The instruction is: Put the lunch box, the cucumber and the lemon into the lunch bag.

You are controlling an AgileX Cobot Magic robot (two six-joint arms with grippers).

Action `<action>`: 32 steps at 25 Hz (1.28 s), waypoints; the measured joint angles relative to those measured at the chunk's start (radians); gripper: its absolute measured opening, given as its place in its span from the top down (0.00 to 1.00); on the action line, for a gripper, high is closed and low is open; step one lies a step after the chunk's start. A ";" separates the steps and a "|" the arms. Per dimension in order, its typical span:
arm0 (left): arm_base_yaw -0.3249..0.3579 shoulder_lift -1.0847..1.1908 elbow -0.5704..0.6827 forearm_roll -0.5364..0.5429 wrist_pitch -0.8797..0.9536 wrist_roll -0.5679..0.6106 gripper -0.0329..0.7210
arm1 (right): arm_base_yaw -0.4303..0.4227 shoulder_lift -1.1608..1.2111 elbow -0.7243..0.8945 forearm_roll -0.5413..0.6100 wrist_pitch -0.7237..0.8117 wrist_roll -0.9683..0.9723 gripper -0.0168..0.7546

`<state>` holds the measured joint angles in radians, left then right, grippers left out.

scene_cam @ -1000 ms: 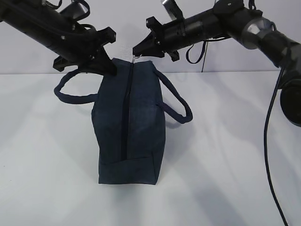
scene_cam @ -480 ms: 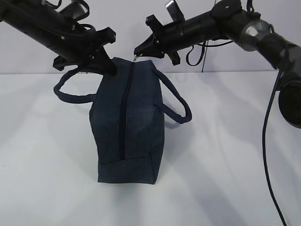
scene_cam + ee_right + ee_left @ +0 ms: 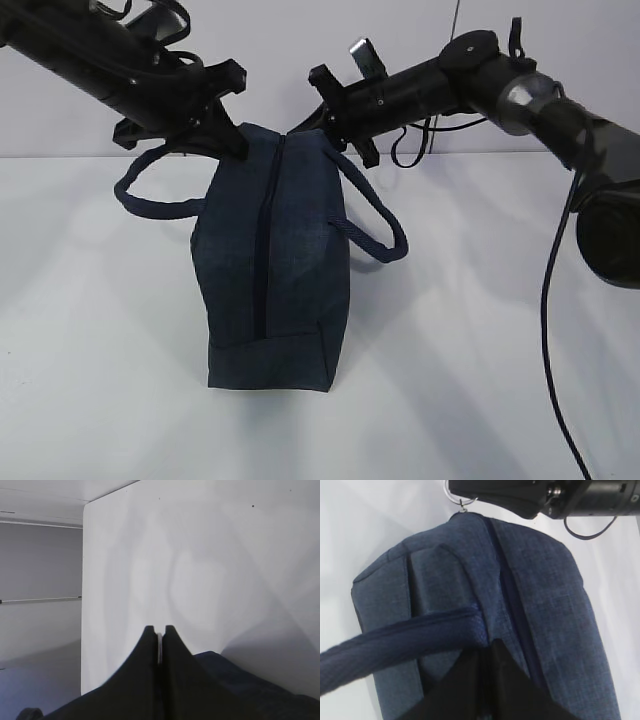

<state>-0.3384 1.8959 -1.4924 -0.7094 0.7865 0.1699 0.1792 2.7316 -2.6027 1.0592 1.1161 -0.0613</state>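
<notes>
Lunch bag [image 3: 270, 260], boxy dark navy fabric, two loop handles, top zipper shut along its whole visible run; stands on the white table [image 3: 480, 350].

Item, my right claw [image 3: 296, 131]: jaws pressed together on the small metal ring pull [image 3: 159, 649], whose silver edge shows between my two black fingertips in my right wrist view. In the left wrist view the ring [image 3: 456, 498] hangs just off the bag's top end, under my claw.

Item, my left claw [image 3: 232, 148]: jaws closed down on the bag's fabric at the same end, just beside the root of the left loop handle [image 3: 150, 190]. My left wrist view shows my dark finger [image 3: 485, 690] lying against the cloth by that handle's root. I judge this a pinch on the fabric to steady the bag.

Item, the relation that matters: outward from the ring, the zipper line [image 3: 265, 240] runs from 12 o'clock to 6 o'clock in the exterior view, away from my right claw toward the bag's near end. The bag's long axis follows it. The pull is going down at the bag's far end, I judge, while the left holds at about 9 o'clock of the ring. The right arm is on the pull; the left is just beside it.

Item, lunch box, cucumber, lemon: none in view.
</notes>
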 joint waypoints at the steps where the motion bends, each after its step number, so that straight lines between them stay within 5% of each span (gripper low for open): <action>1: 0.000 0.000 0.000 0.000 0.000 0.002 0.95 | 0.001 0.007 0.000 0.000 0.000 0.000 1.00; 19: 0.000 0.000 0.000 0.000 0.000 0.010 0.95 | 0.006 0.067 -0.002 -0.067 0.003 -0.013 1.00; 32: 0.000 0.000 0.000 0.000 0.000 0.012 0.95 | 0.000 0.067 -0.011 -0.007 0.018 -0.101 0.93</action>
<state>-0.3384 1.8959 -1.4924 -0.7094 0.7865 0.1823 0.1795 2.7982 -2.6134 1.0521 1.1343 -0.1622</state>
